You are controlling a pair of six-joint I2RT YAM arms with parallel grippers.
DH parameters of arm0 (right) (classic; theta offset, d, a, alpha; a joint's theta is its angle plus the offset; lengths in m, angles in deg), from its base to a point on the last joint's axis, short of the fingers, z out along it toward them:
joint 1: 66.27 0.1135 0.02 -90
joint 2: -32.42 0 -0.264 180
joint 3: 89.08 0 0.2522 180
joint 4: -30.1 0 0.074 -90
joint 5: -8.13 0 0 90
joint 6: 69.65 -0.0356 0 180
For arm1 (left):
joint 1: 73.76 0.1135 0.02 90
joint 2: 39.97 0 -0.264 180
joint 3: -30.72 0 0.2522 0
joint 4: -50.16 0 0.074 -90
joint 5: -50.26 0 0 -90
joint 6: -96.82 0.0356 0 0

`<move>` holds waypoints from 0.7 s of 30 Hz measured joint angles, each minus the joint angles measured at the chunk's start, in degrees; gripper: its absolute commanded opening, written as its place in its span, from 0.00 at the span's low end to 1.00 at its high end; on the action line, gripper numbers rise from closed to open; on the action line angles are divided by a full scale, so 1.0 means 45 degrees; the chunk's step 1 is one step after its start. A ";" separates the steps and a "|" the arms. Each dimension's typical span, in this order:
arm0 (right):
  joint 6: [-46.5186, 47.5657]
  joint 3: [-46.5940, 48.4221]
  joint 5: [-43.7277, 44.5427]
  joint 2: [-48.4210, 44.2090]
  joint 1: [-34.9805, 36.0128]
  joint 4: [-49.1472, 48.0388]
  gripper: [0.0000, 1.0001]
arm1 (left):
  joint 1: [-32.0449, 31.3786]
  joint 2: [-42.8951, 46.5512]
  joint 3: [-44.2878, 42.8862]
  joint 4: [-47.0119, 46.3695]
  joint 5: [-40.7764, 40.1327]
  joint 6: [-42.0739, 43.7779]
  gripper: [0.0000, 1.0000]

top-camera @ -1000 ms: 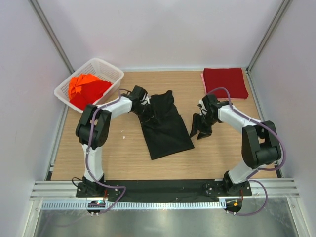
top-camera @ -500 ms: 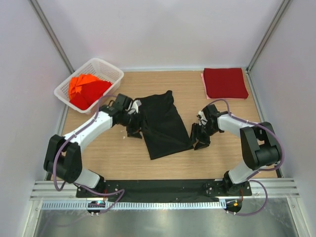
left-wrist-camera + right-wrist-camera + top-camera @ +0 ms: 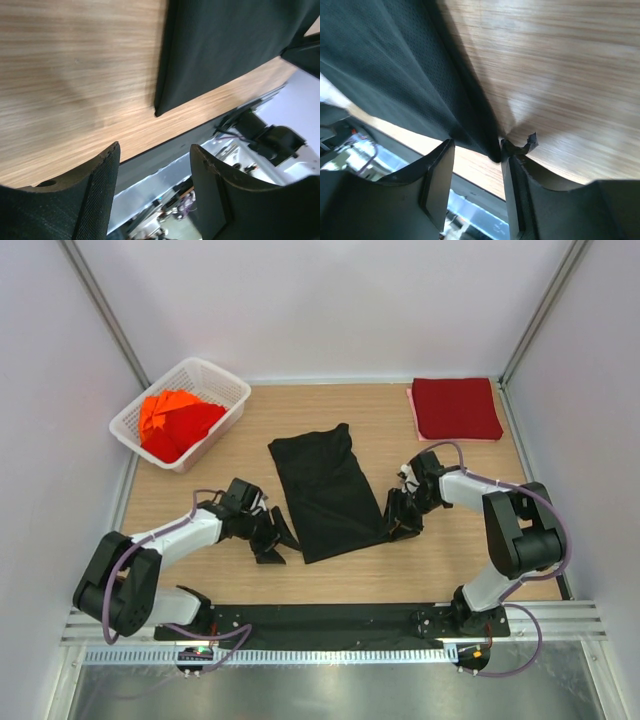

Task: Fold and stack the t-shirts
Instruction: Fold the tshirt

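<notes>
The left pincer [image 3: 155, 149] is released: its two fingers stand apart with nothing between them, only bare wood of the table [image 3: 450, 560] under the gap. Just ahead of its tips and a little to one side lies the near corner of the black t-shirt [image 3: 325, 490], close but not touched. The right pincer [image 3: 476, 146] sits at the opposite near corner, its jaws either side of the shirt's edge, with dark cloth running down into the gap. Whether it pinches the cloth or merely straddles it I cannot tell. Between the two pincers the black shirt lies flat as a long, narrow panel running away from them across the table. Farther out from the right pincer, at the far corner, a dark red shirt [image 3: 455, 408] lies folded square; far beyond the left one, bright orange-red shirts [image 3: 170, 420] are heaped in a white basket [image 3: 225, 375]. The cloth looks light, limp and a little grippy, so it should sag and drag rather than hold shape. My judgement is to pinch both near corners through all layers, low against the wood, and lift them evenly so the fold does not slide apart.
</notes>
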 measured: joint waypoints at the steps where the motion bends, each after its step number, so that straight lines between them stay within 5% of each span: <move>1: -0.0053 0.0000 -0.0146 0.0087 -0.0015 -0.0078 0.47 | -0.0024 0.0000 0.0097 -0.0340 -0.0010 -0.0359 0.59; 12: -0.1632 -0.1307 -0.2059 0.0296 -0.0034 -0.2016 0.32 | -0.0165 0.0311 0.1355 -0.1681 -0.0568 -0.2545 0.59; 21: -0.3385 -0.2939 -0.2244 -0.0923 0.0141 -0.3580 0.37 | -0.0160 0.2035 0.1515 -0.1156 -0.1661 -0.3065 0.59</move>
